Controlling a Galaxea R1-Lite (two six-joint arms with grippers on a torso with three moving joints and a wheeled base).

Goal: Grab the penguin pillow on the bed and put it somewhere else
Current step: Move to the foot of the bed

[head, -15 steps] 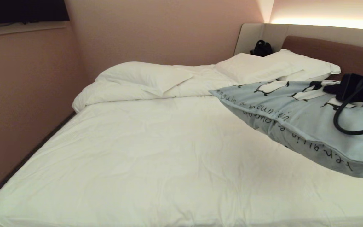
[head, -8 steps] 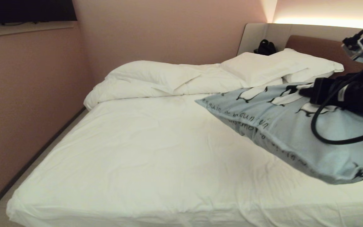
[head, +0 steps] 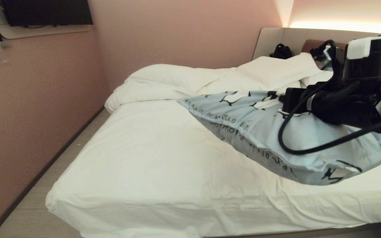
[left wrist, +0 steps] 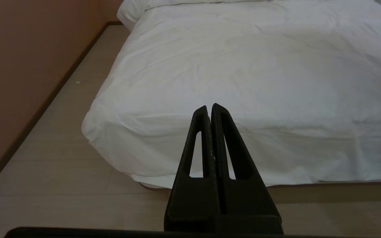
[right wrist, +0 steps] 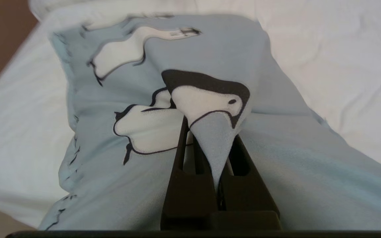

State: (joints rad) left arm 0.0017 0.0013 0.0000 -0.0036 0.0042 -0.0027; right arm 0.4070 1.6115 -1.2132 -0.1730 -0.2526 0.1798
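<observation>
the right gripper (right wrist: 210, 132) is pinched tight on a fold of the pillow (head: 263, 132), so the pillow hangs off the claw, clear above the bed (head: 164, 165) on its right side. from the claw the pillow reaches out ahead and toward the robot's left, its long axis slanting from the near right corner to the far left corner (the lettered edge faces the open sheet). the right arm has it; the left gripper (left wrist: 210, 109) sits low by the foot of the bed, fingers pressed together on nothing. beneath lies flat white sheet, wide and bare enough, i judge, to set it down. farther off, white pillows (head: 177, 76) at the headboard (head: 276, 36), pink wall (head: 177, 33), strip of floor (head: 28, 215) at left
</observation>
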